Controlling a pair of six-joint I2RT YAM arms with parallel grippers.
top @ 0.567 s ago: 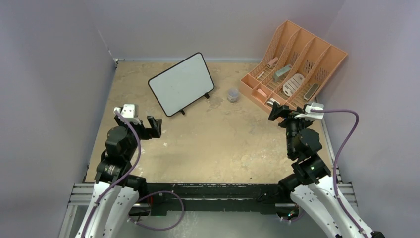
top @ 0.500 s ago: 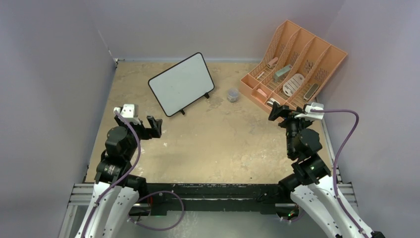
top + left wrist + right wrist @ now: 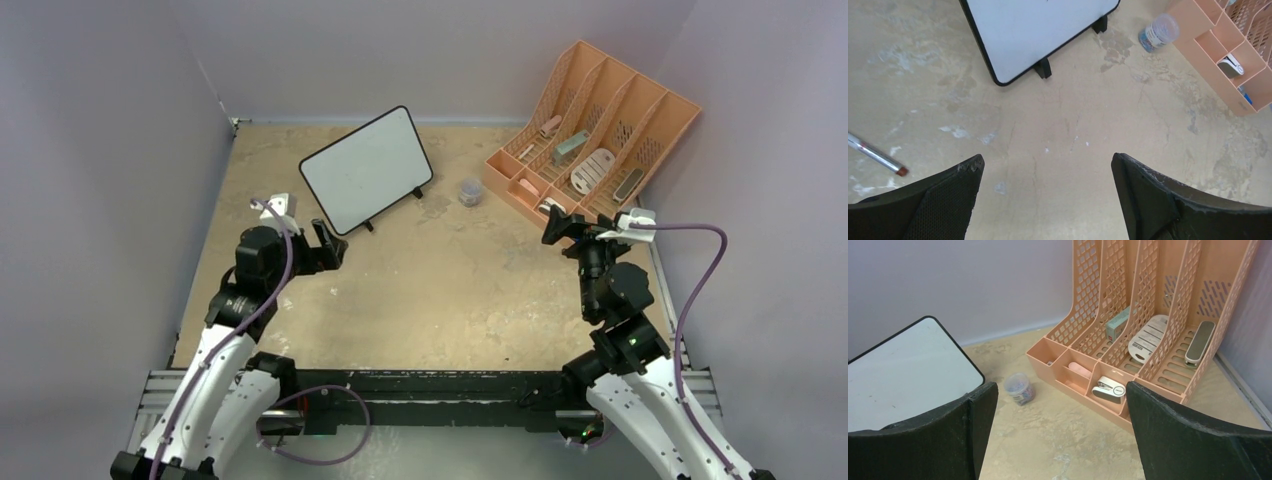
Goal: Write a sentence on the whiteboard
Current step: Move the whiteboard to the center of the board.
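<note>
At the far side of the table (image 3: 450, 290) the whiteboard (image 3: 367, 168) is propped on its feet, unwritten. The left gripper (image 3: 327, 245) and right gripper (image 3: 556, 226) are held wide apart, empty; all writing is judged left.

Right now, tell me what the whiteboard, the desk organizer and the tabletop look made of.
Whiteboard: smooth white panel, likely coated, in a thin black frame, probably plastic.
Desk organizer: peach plastic by its look, matte, with moulded lattice walls.
Tabletop: tan board, worn, with pale scuffed patches; material unclear.
</note>
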